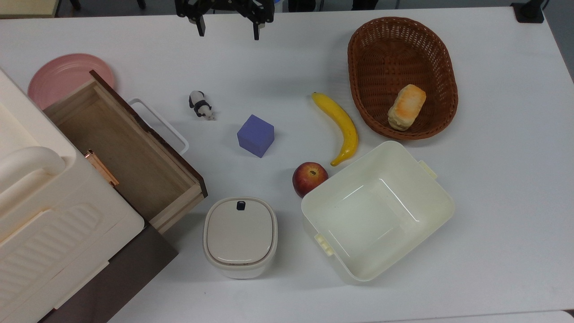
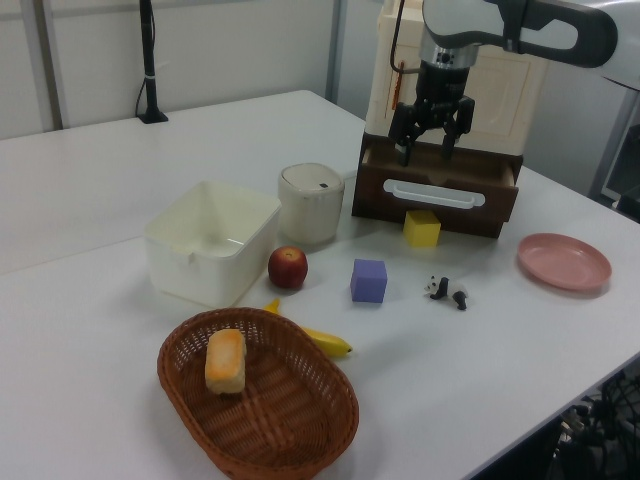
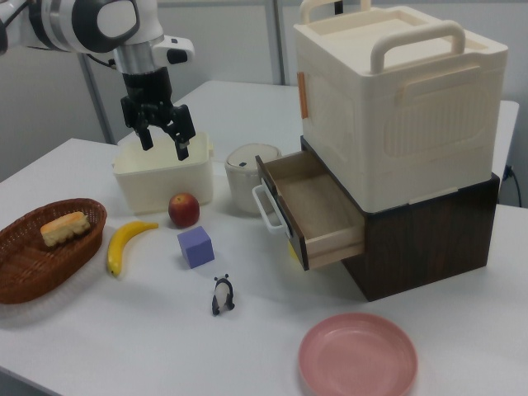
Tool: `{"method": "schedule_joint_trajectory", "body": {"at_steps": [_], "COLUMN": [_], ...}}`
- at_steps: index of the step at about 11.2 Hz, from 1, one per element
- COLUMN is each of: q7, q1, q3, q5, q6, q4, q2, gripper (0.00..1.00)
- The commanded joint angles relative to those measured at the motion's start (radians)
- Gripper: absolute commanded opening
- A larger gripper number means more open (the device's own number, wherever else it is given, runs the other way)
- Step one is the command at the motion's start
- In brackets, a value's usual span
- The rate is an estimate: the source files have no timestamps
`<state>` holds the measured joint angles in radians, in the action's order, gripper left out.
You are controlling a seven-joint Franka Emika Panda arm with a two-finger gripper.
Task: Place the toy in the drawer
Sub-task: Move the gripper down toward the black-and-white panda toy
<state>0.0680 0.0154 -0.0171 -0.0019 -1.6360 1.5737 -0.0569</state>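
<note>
The toy, a tiny black-and-white panda, lies on the white table between the drawer and a purple cube; I also see the toy in the left view and the toy in the right view. The drawer is pulled open, with a bare light wood inside, a dark front and a white loop handle. My gripper hangs open and empty above the table's far edge, well away from the toy. The gripper and gripper hold nothing.
A banana, an apple, a cream tub, a lidded pot and a wicker basket holding bread crowd the top view's right. A pink plate sits beside the drawer. A yellow block lies below the drawer front.
</note>
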Motion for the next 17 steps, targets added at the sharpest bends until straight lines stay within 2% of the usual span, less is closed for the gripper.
{"method": "schedule_joint_trajectory", "body": {"at_steps": [1,3,5,9,12,13,15,17], "q7": [0.007,-0.008,-0.118,-0.117,-0.103,-0.135,-0.285,-0.431], "q1": [0.023,0.018,0.018,0.015,0.005,0.003,0.003,-0.023], "q3": [-0.015,-0.015,-0.015,-0.014,-0.009,-0.006,-0.006,-0.004], "q5": [0.023,0.025,0.023,0.023,0.013,0.010,-0.045,-0.081], "q6": [0.024,0.021,0.021,0.016,0.002,-0.007,-0.007,-0.008], "q4": [0.012,0.011,0.014,0.052,0.161,0.198,0.261,0.266], "q2": [0.025,0.013,0.017,0.035,0.089,0.118,0.146,0.140], "gripper": [1.00,1.00,1.00,1.00,1.00,1.00,1.00,1.00]}}
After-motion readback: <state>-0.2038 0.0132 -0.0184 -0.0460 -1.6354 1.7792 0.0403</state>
